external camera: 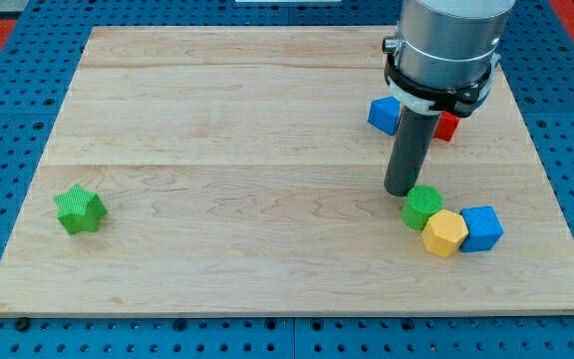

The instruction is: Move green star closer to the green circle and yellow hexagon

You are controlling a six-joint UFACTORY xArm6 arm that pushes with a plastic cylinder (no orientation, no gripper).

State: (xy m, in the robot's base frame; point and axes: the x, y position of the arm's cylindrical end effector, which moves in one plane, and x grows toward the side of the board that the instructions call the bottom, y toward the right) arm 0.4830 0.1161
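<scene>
The green star (79,209) lies near the view's left edge of the wooden board (247,120), alone. The green circle (423,206) sits at the view's lower right, touching the yellow hexagon (444,233) just below and right of it. My tip (401,190) is at the lower end of the dark rod, just left of and above the green circle, nearly touching it. It is far to the right of the green star.
A blue cube (481,228) touches the yellow hexagon on its right. Another blue block (384,115) and a red block (447,127) lie behind the rod at the view's upper right, partly hidden by the arm's grey body (446,45).
</scene>
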